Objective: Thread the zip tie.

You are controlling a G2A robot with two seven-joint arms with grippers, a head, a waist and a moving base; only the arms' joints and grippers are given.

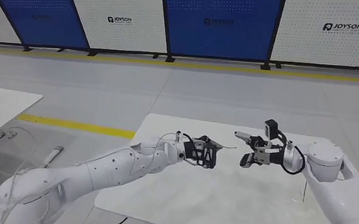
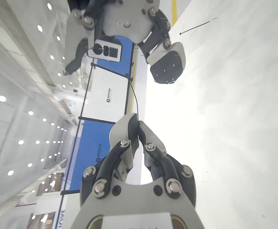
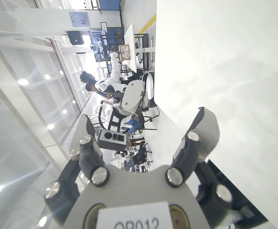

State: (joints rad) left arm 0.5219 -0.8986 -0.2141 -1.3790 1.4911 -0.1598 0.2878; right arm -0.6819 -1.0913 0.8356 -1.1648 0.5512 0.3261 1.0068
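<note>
1. Zip tie (image 2: 134, 97): thin, black and wire-like, with a slight bow along its length. It is held in the air above the desk (image 1: 254, 207), between the two grippers.
2. Left gripper (image 2: 137, 123): fingers clenched on one end of the tie. The rest of the tie sticks out past the fingertips toward the right gripper.
3. Right gripper (image 3: 145, 130): fingers spread wide and holding nothing. It faces the left gripper from close by.
4. Top view: the tie (image 1: 227, 146) runs about level from the left gripper (image 1: 213, 149). Its free end is near the right gripper (image 1: 243, 149); contact cannot be told.
5. A black strip (image 2: 195, 27) stands upright on the desk, well apart from both grippers.
</note>
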